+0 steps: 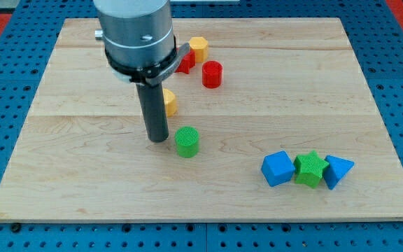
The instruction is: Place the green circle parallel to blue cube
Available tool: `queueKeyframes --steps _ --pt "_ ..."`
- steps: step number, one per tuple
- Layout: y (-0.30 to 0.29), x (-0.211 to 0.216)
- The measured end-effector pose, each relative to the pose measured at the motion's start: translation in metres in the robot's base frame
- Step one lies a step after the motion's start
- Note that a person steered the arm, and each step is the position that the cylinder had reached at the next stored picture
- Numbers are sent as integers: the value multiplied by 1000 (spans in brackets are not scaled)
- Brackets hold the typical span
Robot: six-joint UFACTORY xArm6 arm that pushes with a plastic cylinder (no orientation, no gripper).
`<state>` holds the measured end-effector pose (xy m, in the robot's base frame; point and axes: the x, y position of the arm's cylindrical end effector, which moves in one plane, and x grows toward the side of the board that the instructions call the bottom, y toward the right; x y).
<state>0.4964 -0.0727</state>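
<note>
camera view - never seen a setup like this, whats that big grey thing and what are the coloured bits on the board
There is one picture, from a single camera looking down at a wooden board. The grey cylinder is the end of a robot arm. It has no grasping tool, just a dark rod; my tip pushes blocks and holds nothing. It sits just left of the green circle. At the lower right lie a blue cube, a green star and a blue triangle in a row. Near the top are a red cylinder, a yellow block, a partly hidden red block and another yellow block.
</note>
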Motion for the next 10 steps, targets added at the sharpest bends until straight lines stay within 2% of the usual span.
queueKeyframes --steps 1,3,8,10 --pt "18 4" --pt "35 -24" --pt "75 26" --pt "52 55"
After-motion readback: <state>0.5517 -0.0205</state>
